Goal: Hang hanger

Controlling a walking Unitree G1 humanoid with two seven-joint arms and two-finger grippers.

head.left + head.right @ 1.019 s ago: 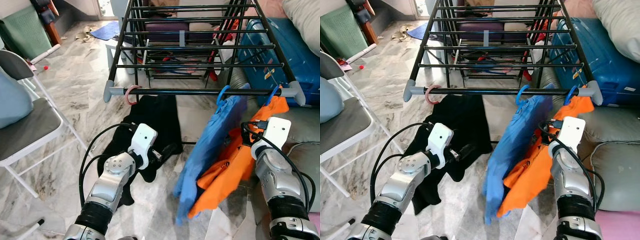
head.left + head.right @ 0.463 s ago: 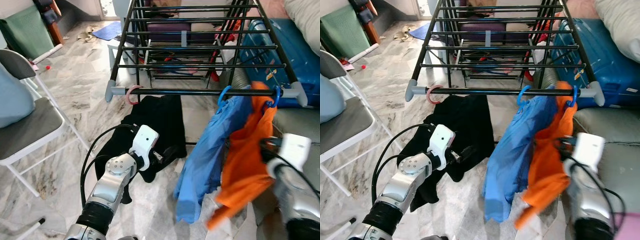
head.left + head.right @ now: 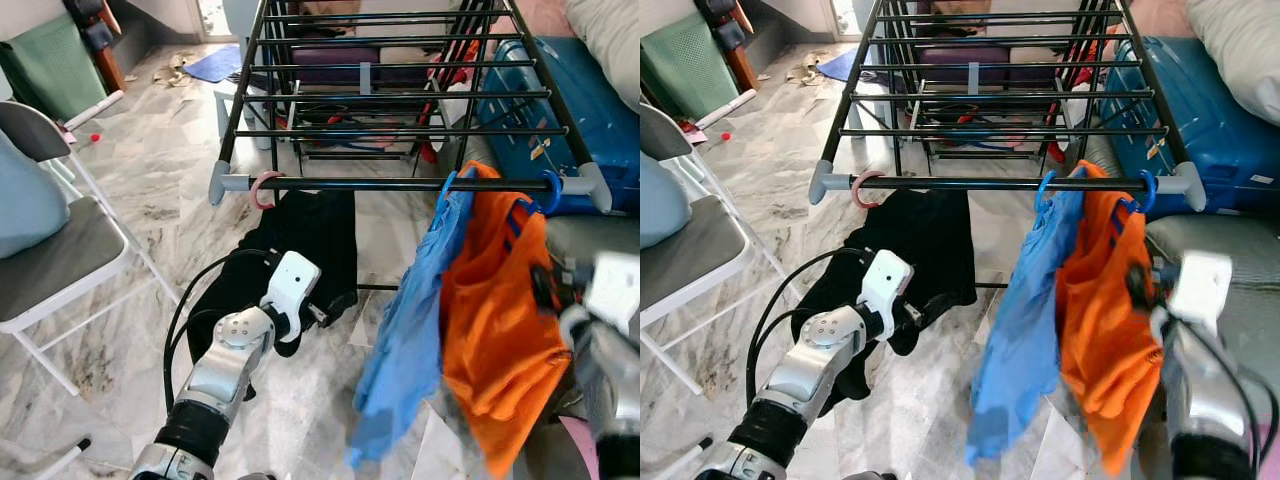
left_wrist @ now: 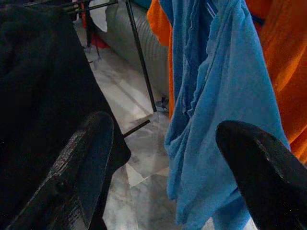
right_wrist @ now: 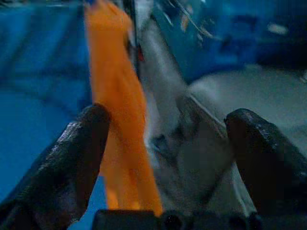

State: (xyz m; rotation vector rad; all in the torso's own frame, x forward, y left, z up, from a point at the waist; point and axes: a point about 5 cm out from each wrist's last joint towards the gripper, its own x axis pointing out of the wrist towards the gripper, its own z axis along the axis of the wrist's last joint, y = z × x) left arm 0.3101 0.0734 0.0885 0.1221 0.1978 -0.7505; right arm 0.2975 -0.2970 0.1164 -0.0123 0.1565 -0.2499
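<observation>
On the front rail (image 3: pixel 400 184) our orange garment's hanger (image 3: pixel 548 187) hangs above the right gripper (image 5: pixel 168 143), both grippers' fingers spread, empty.

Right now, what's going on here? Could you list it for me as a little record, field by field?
Rack: black drying rack, front bar with grey end caps
Hanging on front bar: black garment on a pink hook; blue shirt; orange shirt on a blue hook
Left hand: open, low beside the black garment, holding nothing
Right hand: open, next to the orange shirt, holding nothing
Nearby: folding chair, blue suitcase
</observation>
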